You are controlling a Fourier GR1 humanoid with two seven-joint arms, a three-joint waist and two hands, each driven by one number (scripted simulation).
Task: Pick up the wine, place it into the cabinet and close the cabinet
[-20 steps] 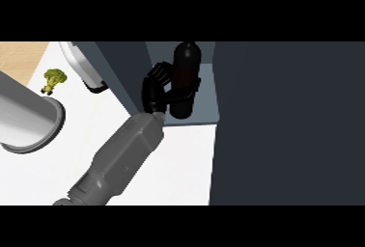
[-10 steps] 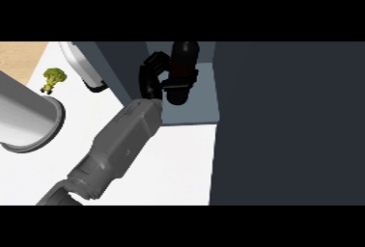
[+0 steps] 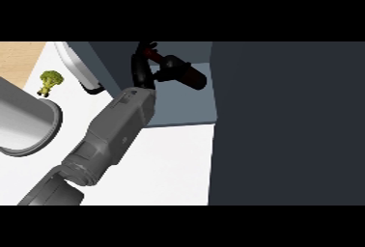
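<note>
The wine bottle (image 3: 182,74) is dark with a red top. It lies tilted inside the open cabinet (image 3: 187,108), top to the upper left and base to the lower right. My left hand (image 3: 142,71) reaches in from the lower left on a grey forearm. Its black fingers curl round the bottle's body and hide part of it. My right hand does not show in the head view.
The cabinet's dark open door (image 3: 285,125) fills the right side. A pale rounded object (image 3: 80,67) stands at the cabinet's left. On the white counter (image 3: 171,164) sit a broccoli floret (image 3: 49,82) and a large grey round pot (image 3: 21,126) at the left edge.
My forearm has pushed farther up into the cabinet. The bottle has gone from near upright to leaning over, base to the right, with my hand still on it.
</note>
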